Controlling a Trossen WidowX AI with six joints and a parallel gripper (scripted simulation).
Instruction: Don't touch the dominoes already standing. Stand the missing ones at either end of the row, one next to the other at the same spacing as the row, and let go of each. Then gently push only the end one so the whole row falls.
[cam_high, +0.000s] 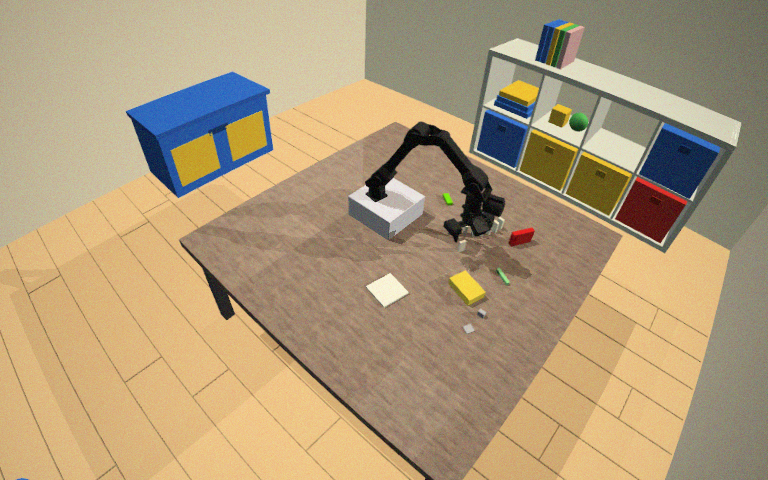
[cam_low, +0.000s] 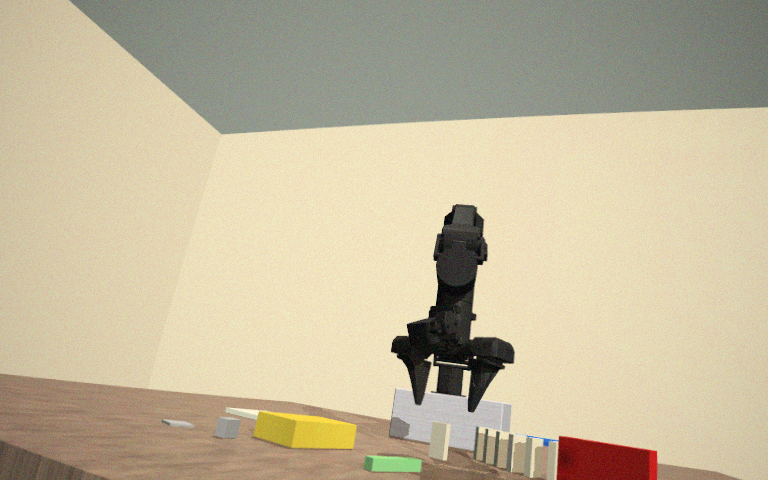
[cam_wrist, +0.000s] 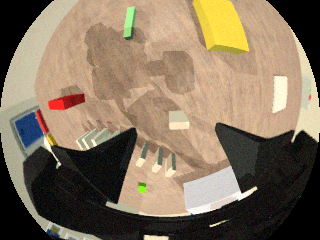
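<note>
My gripper (cam_low: 445, 407) (cam_wrist: 177, 129) is open and empty, pointing down above the dominoes. A lone cream domino (cam_high: 462, 245) (cam_low: 439, 440) (cam_wrist: 179, 120) stands upright on the table, apart from the row and off to its side; in the wrist view it shows between and just beyond the open fingertips. The row of standing dominoes (cam_high: 497, 226) (cam_low: 529, 457) (cam_wrist: 158, 159) curves away toward the red block. Its near part shows between the fingers in the wrist view, while one finger hides its middle. In the top view the gripper covers much of the row.
A red block (cam_high: 521, 237) (cam_low: 606, 461) (cam_wrist: 66, 101) is beyond the row's far end. A yellow block (cam_high: 466, 287) (cam_low: 305, 431), pale green bar (cam_high: 502, 276) (cam_low: 392, 464), bright green block (cam_high: 447, 198) (cam_wrist: 142, 188), cream square (cam_high: 387, 290), grey cube (cam_high: 481, 313) and white base box (cam_high: 368, 217) surround the area.
</note>
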